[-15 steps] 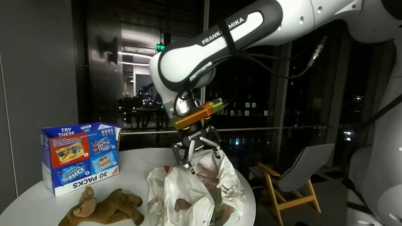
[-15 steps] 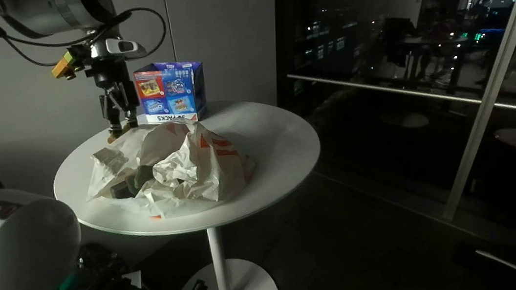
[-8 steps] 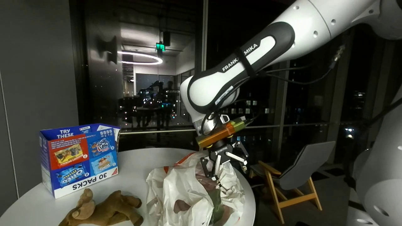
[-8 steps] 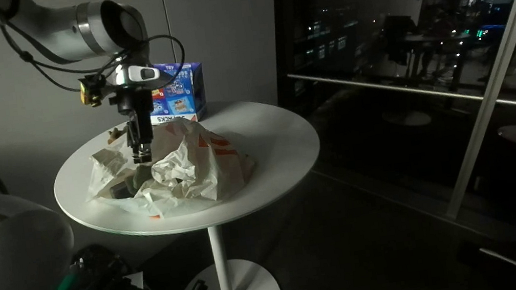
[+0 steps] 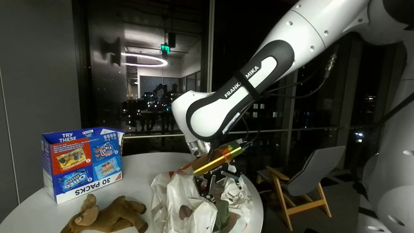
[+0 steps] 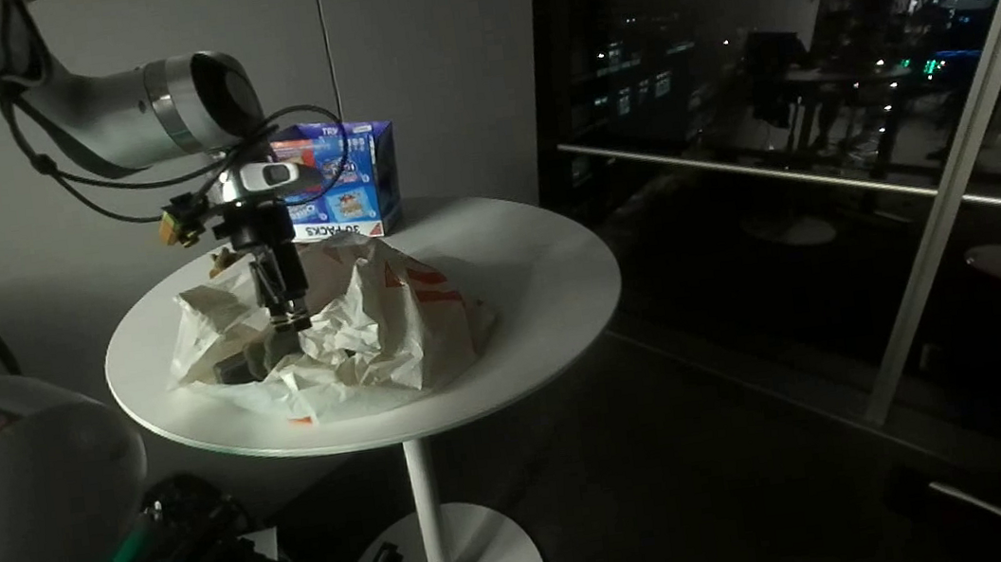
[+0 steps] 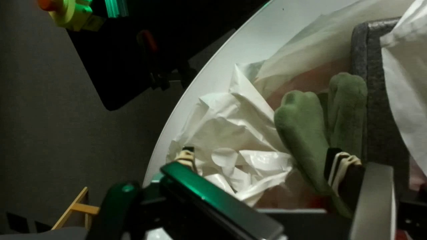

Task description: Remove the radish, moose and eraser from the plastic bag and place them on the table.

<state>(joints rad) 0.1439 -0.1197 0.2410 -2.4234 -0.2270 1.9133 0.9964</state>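
Observation:
The brown plush moose (image 5: 113, 213) lies on the table beside the bag; in an exterior view only a bit of it (image 6: 223, 260) shows behind the bag. The crumpled white plastic bag (image 5: 184, 194) lies open-mouthed on the table, also in an exterior view (image 6: 420, 329). In its mouth are the green plush leaves of the radish (image 7: 300, 126) and the dark grey eraser (image 7: 380, 106), also in an exterior view (image 6: 234, 369). The radish's body is mostly hidden. My gripper (image 7: 265, 163) is open and low in the bag mouth, one finger over the leaves, the other over bag film.
A blue snack box (image 5: 82, 165) stands at the back of the round white table (image 6: 545, 256). A grey chair (image 5: 318, 174) stands on the floor past the table. The table edge runs close beside the bag. A black cart (image 7: 110, 83) is beyond it.
My open gripper has moved from near the moose's side of the bag across to the bag mouth, then down beside the green leaves. The moose and bag lie about where they were.

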